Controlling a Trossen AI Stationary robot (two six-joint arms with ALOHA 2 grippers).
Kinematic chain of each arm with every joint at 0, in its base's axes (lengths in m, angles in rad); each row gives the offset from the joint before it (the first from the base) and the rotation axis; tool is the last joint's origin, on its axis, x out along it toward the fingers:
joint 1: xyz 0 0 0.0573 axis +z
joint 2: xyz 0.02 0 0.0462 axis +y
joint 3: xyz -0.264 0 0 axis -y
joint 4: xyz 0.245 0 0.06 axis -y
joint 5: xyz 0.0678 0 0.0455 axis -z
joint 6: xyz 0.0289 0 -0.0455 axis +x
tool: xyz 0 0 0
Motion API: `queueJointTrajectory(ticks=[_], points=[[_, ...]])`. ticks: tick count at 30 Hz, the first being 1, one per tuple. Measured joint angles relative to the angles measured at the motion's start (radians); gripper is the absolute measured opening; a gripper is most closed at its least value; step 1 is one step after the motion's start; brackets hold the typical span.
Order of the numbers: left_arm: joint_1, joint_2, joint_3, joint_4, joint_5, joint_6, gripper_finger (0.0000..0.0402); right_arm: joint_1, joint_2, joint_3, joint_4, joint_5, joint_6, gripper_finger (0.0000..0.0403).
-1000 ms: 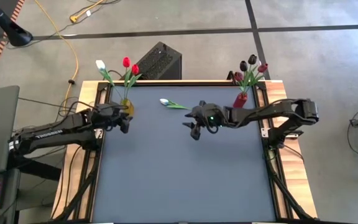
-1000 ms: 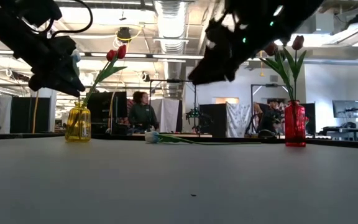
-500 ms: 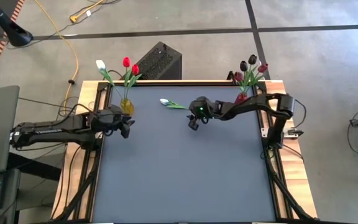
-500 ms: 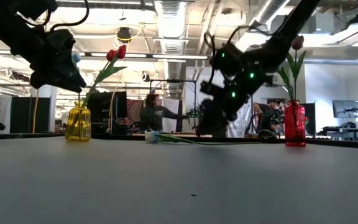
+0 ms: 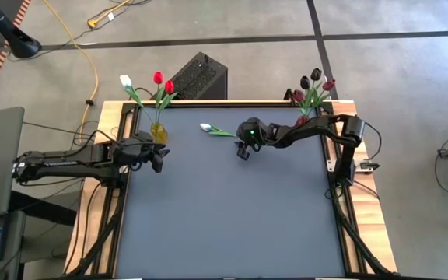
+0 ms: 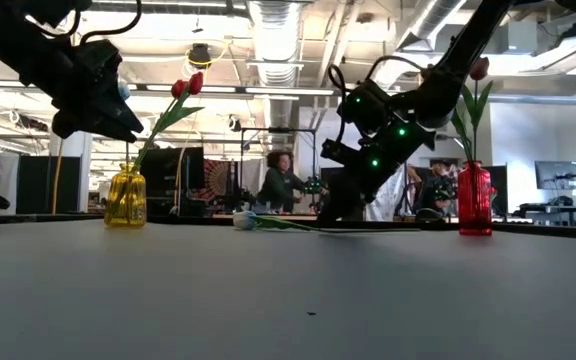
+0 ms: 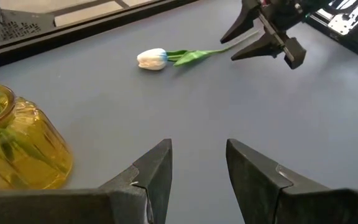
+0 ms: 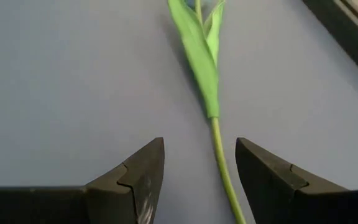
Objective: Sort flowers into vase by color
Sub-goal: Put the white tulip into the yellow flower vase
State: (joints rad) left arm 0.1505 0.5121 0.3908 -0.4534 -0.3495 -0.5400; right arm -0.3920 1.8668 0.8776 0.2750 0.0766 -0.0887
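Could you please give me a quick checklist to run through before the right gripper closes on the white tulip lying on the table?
1. Right gripper open: ok.
2. Stem of the white tulip between its fingers: ok, though nearer one finger.
3. Gripper low enough to pinch the stem: cannot tell.
4. Left gripper out of the way, near the yellow vase: ok.
5. Red vase clear of the right arm: cannot tell; they overlap in the high view.
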Motion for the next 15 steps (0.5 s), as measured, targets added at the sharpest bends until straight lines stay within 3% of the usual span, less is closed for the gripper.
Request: queueJointTrajectory(ticks=[10, 15], points=[[0.000, 0.000, 0.000, 0.000, -0.003, -0.002, 0.0139, -0.068, 0.019, 0.000, 0.014, -0.087, 0.025, 0.0222], [0.000, 0.000, 0.000, 0.000, 0.003, -0.003, 0.0139, -0.058, 0.018, 0.000, 0.015, -0.085, 0.020, 0.0201]])
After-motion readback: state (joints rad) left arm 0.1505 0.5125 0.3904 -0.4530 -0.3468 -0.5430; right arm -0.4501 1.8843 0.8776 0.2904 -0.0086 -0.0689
